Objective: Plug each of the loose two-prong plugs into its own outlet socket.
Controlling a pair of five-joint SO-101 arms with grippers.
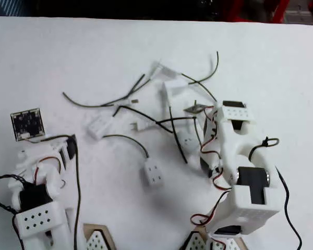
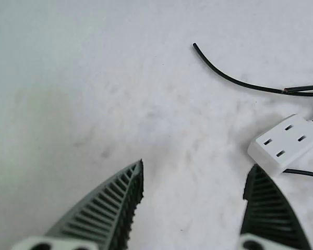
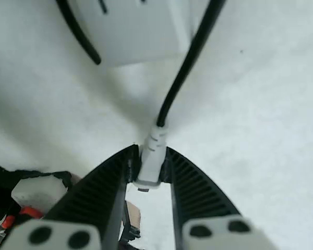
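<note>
Clamping a white plug [image 3: 150, 164] by its sides, the right jaws are shut on it close to their tips, with the plug's ribbed neck pointing out past them and its black cord [image 3: 185, 73] running straight ahead. Just beyond the tips, that cord passes over the edge of a white outlet block [image 3: 138, 31], and a second wire [image 3: 75, 28], also black, crosses the block's other side. The plug's prongs sit back between the jaws and are too hidden to make out. The left jaws stand wide apart with only the bare white desk [image 2: 94, 83] between them. Just outside one tip lies a slotted socket [image 2: 286, 141], a white block with two pairs of slots facing up. Whether it touches that tip I cannot tell. A thin black lead [image 2: 302, 173] runs out from under it. Farther ahead of these open jaws, a loose wire end [image 2: 229, 77] curves across the desk. From above, the right arm [image 1: 242, 172] leans over a tangle of black wires, and the left arm [image 1: 39, 198] sits well apart from it. Between the two arms lies a lone socket [image 1: 154, 172] on a short black lead. Farther out are a far socket [image 1: 100, 125] and, near it, a small loose plug [image 1: 137, 126]. The dark square board [image 1: 27, 123] at the front of the left arm is its own wrist camera.
</note>
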